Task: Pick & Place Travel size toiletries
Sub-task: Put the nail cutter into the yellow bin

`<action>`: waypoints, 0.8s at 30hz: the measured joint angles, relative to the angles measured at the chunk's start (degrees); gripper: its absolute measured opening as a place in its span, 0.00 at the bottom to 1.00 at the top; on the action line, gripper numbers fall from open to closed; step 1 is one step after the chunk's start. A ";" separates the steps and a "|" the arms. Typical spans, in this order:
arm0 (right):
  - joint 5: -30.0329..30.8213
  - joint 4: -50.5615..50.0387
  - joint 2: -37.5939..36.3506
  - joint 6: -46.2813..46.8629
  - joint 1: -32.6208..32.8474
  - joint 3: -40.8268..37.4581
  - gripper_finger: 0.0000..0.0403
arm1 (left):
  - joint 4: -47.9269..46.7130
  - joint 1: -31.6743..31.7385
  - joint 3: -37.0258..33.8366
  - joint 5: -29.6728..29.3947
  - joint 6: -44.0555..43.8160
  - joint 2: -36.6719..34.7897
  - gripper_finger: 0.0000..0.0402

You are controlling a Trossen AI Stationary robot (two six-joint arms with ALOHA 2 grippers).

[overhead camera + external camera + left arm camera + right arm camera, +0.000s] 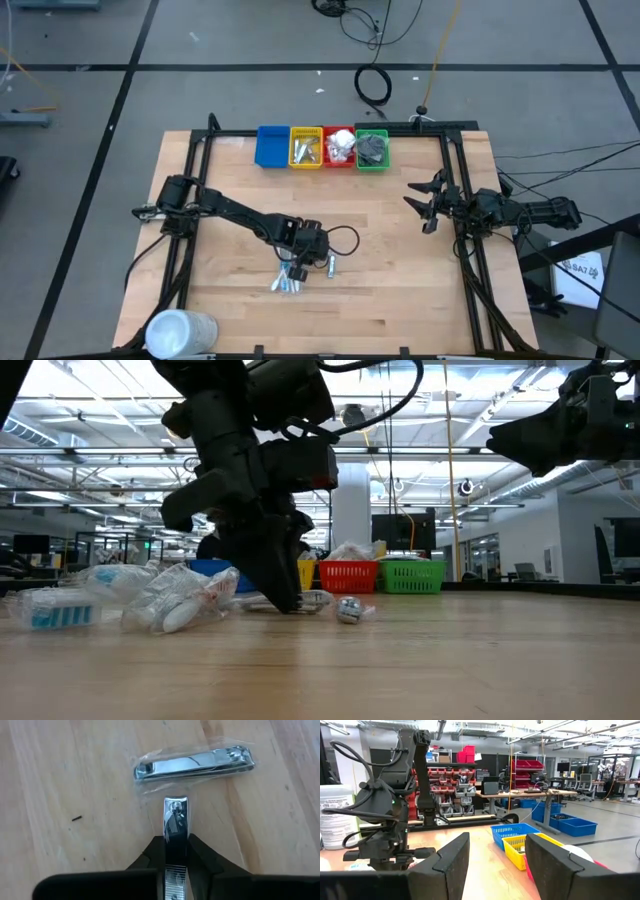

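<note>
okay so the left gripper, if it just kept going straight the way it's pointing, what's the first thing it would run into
Most likely the table top just below the left gripper, which is shut on a nail clipper. That held clipper's tip would probably touch it first, though the wrist view leaves depth unclear.

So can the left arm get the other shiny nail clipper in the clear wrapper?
Probably not yet: the left gripper is shut on one silver nail clipper. The wrapped silver nail clipper lies close by, uncovered.

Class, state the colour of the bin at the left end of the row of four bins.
Blue; the bin shows best in the high view.
</note>
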 joint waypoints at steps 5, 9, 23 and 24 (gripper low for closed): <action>-0.01 0.00 0.00 -0.01 0.00 0.00 0.45 | -0.03 1.24 -0.07 2.93 -2.31 -1.49 0.08; 0.00 0.00 0.00 0.00 0.00 0.00 0.45 | 0.35 1.59 -0.07 2.51 -2.04 -3.81 0.13; 0.00 0.00 -0.02 0.00 0.00 0.00 0.45 | 9.53 4.56 -6.65 8.03 6.39 -17.43 0.08; 0.00 0.00 -0.02 -0.02 0.00 0.00 0.45 | 12.33 5.00 -9.12 8.14 6.20 -18.48 0.08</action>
